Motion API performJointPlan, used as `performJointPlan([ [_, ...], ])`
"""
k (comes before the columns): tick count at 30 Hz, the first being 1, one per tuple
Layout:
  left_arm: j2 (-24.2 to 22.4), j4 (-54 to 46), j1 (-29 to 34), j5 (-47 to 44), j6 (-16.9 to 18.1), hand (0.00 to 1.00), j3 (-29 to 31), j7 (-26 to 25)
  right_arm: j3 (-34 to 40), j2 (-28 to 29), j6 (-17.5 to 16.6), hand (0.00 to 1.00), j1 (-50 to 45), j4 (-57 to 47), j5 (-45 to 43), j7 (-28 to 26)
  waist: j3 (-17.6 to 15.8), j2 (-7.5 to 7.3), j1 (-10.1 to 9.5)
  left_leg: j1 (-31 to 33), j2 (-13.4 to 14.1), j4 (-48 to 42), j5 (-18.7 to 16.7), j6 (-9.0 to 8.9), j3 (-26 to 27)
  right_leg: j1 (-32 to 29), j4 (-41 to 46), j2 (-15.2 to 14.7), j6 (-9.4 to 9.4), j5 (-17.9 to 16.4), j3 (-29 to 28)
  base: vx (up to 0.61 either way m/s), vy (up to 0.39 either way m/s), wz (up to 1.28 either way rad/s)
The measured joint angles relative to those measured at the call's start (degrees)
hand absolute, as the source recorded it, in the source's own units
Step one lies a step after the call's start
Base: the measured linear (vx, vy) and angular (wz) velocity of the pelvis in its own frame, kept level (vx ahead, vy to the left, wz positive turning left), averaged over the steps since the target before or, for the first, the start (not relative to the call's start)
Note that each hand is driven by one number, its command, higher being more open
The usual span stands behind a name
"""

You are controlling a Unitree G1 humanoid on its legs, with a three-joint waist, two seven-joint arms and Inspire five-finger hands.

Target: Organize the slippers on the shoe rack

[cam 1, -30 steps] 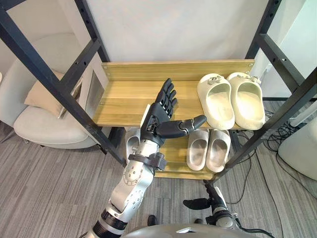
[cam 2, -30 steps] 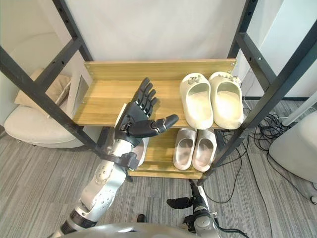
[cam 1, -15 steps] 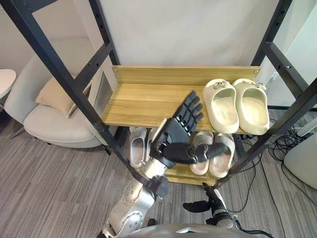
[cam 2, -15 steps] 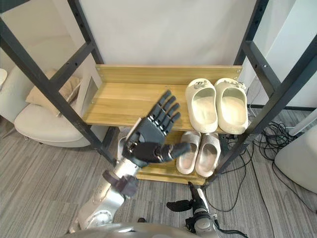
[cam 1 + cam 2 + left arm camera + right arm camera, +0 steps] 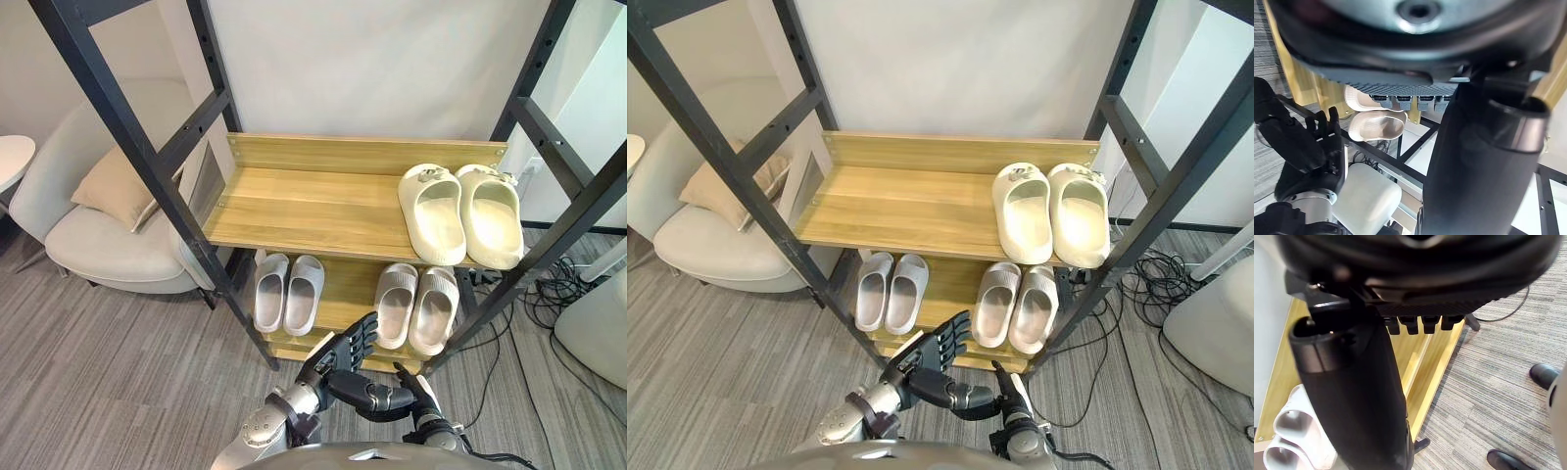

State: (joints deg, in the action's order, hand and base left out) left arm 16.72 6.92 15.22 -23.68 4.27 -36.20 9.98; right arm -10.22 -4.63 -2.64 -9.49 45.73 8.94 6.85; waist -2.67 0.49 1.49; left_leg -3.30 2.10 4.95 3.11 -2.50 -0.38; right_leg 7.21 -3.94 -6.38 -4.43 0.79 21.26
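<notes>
The shoe rack carries three pairs. The cream slippers lie side by side at the right end of its upper shelf. The pale grey slippers and the beige slippers are on the lower shelf. Each pair is kept together with toes toward the wall, so I judge the ordering almost finished. The left hand hangs low before the rack, fingers spread and empty. The right hand is just beside it, fingers straight, holding nothing.
</notes>
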Motion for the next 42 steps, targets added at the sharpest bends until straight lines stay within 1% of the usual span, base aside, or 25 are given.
performJointPlan([
  [4,-0.41,5.49,0.03,4.70,0.05,1.00,2.81,-0.71,0.04,0.35,0.00,1.00,0.11,0.00,0.00,-0.02,-0.37,-0.63,0.02,0.07,0.07,0.00,-0.07,-0.09,0.15,0.05,-0.42,0.09,-0.07,0.10,-0.11,0.00,0.000,0.00],
  [7,-1.91,11.75,-0.01,10.24,0.23,1.00,7.01,-3.16,0.15,0.48,0.00,1.00,0.27,0.00,-0.02,-0.03,-0.47,-0.76,0.00,0.13,0.12,0.00,-0.13,-0.16,0.72,0.03,-0.87,0.18,-0.11,0.38,-0.49,0.00,0.013,-0.06],
  [8,-3.33,15.43,-0.18,13.88,0.39,1.00,9.72,-4.96,0.23,0.52,0.00,1.00,0.34,0.01,-0.04,-0.02,-0.51,-0.82,0.01,0.03,0.11,0.00,-0.19,-0.20,0.98,0.00,-0.87,0.23,-0.08,0.42,-0.76,-0.01,0.020,-0.09],
  [10,-4.71,20.48,-0.88,18.15,0.43,1.00,13.06,-7.34,0.57,0.65,0.00,1.00,0.36,0.03,-0.05,-0.01,-0.65,-1.03,0.01,-0.06,0.16,0.00,-0.22,-0.24,1.17,0.00,-0.87,0.33,-0.04,0.44,-1.00,-0.01,0.015,-0.06],
  [14,-6.13,29.89,-1.58,25.76,0.51,1.00,18.85,-12.47,1.70,1.28,0.00,1.00,0.55,0.31,-0.05,0.17,-1.26,-1.61,0.00,-0.29,0.47,0.01,-0.31,-0.37,1.79,-0.09,-0.88,0.52,0.05,0.52,-1.55,-0.02,0.010,-0.07],
  [16,-7.77,33.41,-2.72,26.25,0.58,1.00,22.84,-13.87,2.31,1.49,0.00,1.00,1.28,1.54,-0.05,0.76,-1.73,-1.79,-0.12,-0.31,0.57,0.01,-0.35,-0.42,2.26,-0.27,-0.88,0.57,0.09,0.68,-2.11,-0.02,0.023,-0.11],
  [18,-8.51,36.55,-3.84,26.73,0.61,1.00,25.03,-15.42,2.32,1.48,0.05,1.00,2.00,2.87,-0.05,0.89,-1.89,-1.84,-0.67,-0.57,0.60,0.01,-0.54,-0.45,3.05,-0.42,-0.88,0.64,0.12,0.81,-2.99,-0.02,0.030,-0.22],
  [20,-9.10,39.64,-4.97,26.70,0.60,1.00,27.36,-16.86,2.32,1.50,0.04,1.00,2.18,2.98,-0.05,1.03,-2.09,-1.93,-0.74,-0.77,0.67,0.02,-0.73,-0.45,3.75,-0.55,-0.88,0.68,0.11,0.86,-3.67,-0.01,0.027,-0.26],
  [22,-10.12,42.35,-5.80,26.61,0.62,1.00,31.32,-18.36,2.33,1.49,0.03,1.00,3.00,4.32,-0.04,1.27,-2.23,-2.09,-0.88,-0.77,0.82,0.01,-1.14,-0.49,5.35,-1.27,-0.87,0.80,0.14,1.12,-5.37,0.01,0.026,-0.33],
  [24,-10.61,43.33,-6.14,26.54,0.59,1.00,33.19,-19.00,2.42,1.51,0.07,1.00,3.51,5.26,-0.08,1.46,-2.40,-2.17,-0.99,-1.18,0.83,0.00,-1.40,-0.47,6.16,-1.34,-0.85,0.81,0.10,1.17,-6.18,0.02,0.022,-0.24],
  [28,-11.13,44.03,-6.81,26.40,0.50,1.00,35.41,-20.62,2.23,1.42,0.05,1.00,5.11,6.56,-0.05,1.63,-3.89,-2.04,-1.16,-2.38,0.90,-0.04,-1.99,-0.30,8.11,-1.78,0.36,0.72,0.04,1.02,-8.27,0.01,0.026,-0.27],
  [29,-11.30,44.02,-6.90,26.39,0.51,1.00,35.46,-20.90,2.21,1.40,0.07,1.00,5.59,7.05,-0.05,1.68,-4.13,-1.94,-1.29,-2.36,1.02,-0.13,-2.08,-0.24,8.49,-2.61,1.79,0.64,0.00,0.46,-8.67,-0.01,0.024,-0.31],
  [30,-11.50,44.02,-7.46,26.35,0.51,1.00,35.67,-21.31,2.13,1.43,0.11,1.00,6.59,7.90,-0.04,1.85,-5.29,-1.88,-1.56,-2.27,1.15,-0.96,-2.56,-0.16,9.18,-4.86,6.53,0.19,-0.01,-1.48,-9.42,-0.03,0.025,-0.25],
  [31,-11.49,44.04,-7.97,26.34,0.52,1.00,35.74,-21.44,1.93,1.42,0.31,1.00,7.58,8.06,-0.01,1.90,-6.34,-2.16,-1.56,-1.90,1.01,-2.51,-3.22,0.00,9.32,-7.12,11.84,-0.68,-0.14,-3.56,-9.60,-0.03,0.024,-0.18],
  [32,-11.48,44.07,-8.07,26.34,0.51,1.00,35.75,-21.47,1.90,1.44,0.33,1.00,7.66,8.06,-0.01,1.92,-6.49,-2.28,-1.56,-1.78,0.96,-2.88,-3.38,0.06,9.29,-7.50,12.89,-0.92,-0.14,-3.98,-9.58,-0.05,0.010,0.05],
  [33,-11.28,44.45,-8.80,26.42,0.52,1.00,35.70,-21.53,1.75,1.48,0.37,1.00,7.69,8.07,0.00,1.96,-7.07,-2.78,-1.59,-0.73,0.78,-5.20,-4.24,0.47,8.80,-9.43,17.75,-2.07,-0.32,-5.42,-9.21,-0.05,0.007,0.17],
  [34,-11.16,44.75,-9.21,26.44,0.41,1.00,35.64,-21.51,1.74,1.49,0.36,1.00,7.71,8.06,0.00,2.00,-7.13,-2.78,-1.61,0.59,0.47,-6.98,-4.82,0.71,8.38,-10.50,19.80,-2.54,-0.49,-5.52,-9.09,-0.10,-0.017,0.41],
  [35,-11.14,44.80,-9.58,26.50,0.35,1.00,35.53,-21.65,1.75,1.11,0.36,1.00,7.73,7.97,0.00,2.05,-7.20,-2.74,-1.49,2.99,0.82,-9.49,-5.56,1.34,7.17,-11.59,22.55,-3.36,-0.83,-7.23,-8.82,-0.10,-0.051,0.65],
  [36,-10.83,44.85,-9.75,26.50,0.31,1.00,35.45,-21.95,1.72,1.24,0.41,1.00,7.79,7.87,-0.05,1.92,-7.35,-3.13,-1.37,4.85,-0.11,-11.17,-5.62,1.44,5.27,-14.11,33.23,-4.87,-0.62,-11.38,-8.98,-0.08,-0.119,0.78],
  [37,-10.59,44.88,-9.87,26.50,0.22,1.00,35.44,-22.08,1.77,1.45,0.28,1.00,7.75,7.83,-0.06,1.93,-7.35,-3.39,-1.35,5.60,-0.41,-11.89,-5.62,1.43,4.03,-14.32,37.37,-5.08,-0.85,-12.66,-9.09,-0.02,-0.164,1.01],
  [38,-10.36,44.64,-9.88,25.91,0.21,1.00,35.67,-22.30,1.76,1.58,0.27,1.00,7.51,8.12,-0.04,2.09,-7.33,-3.78,-1.67,7.15,-0.96,-13.50,-5.50,1.23,1.43,-13.46,42.65,-4.77,-0.87,-13.75,-9.84,-0.01,-0.159,0.99],
  [39,-10.45,44.24,-9.95,25.49,0.23,1.00,36.11,-22.49,1.70,1.83,0.11,1.00,7.58,8.33,-0.06,2.05,-7.13,-4.33,-1.98,8.65,-1.63,-14.95,-5.28,0.89,-0.18,-12.89,42.30,-4.34,-0.98,-14.81,-10.98,-0.05,-0.154,1.03],
  [40,-10.51,43.94,-10.21,25.36,0.26,1.00,36.69,-22.52,1.70,1.96,0.00,1.00,7.81,8.45,-0.07,2.05,-7.31,-4.19,-2.68,10.09,-1.83,-15.93,-4.85,0.24,-1.34,-12.62,40.48,-3.38,-1.07,-15.78,-12.33,-0.11,-0.137,0.64],
  [41,-11.00,43.95,-10.37,25.35,0.26,1.00,36.96,-22.61,1.70,1.89,-0.02,1.00,7.82,8.48,-0.09,2.05,-7.44,-3.53,-3.02,10.66,-1.62,-16.05,-4.47,-0.04,-1.94,-12.28,38.87,-2.54,-0.94,-16.06,-13.02,-0.18,-0.158,0.43],
  [42,-11.96,43.81,-10.73,25.34,0.27,1.00,37.39,-22.68,1.52,1.83,-0.01,1.00,7.99,8.61,-0.15,2.05,-7.35,-2.76,-4.38,12.62,-1.20,-16.12,-3.42,-0.60,-2.45,-11.08,34.50,-0.86,0.17,-17.66,-14.51,-0.18,-0.136,0.21],
])
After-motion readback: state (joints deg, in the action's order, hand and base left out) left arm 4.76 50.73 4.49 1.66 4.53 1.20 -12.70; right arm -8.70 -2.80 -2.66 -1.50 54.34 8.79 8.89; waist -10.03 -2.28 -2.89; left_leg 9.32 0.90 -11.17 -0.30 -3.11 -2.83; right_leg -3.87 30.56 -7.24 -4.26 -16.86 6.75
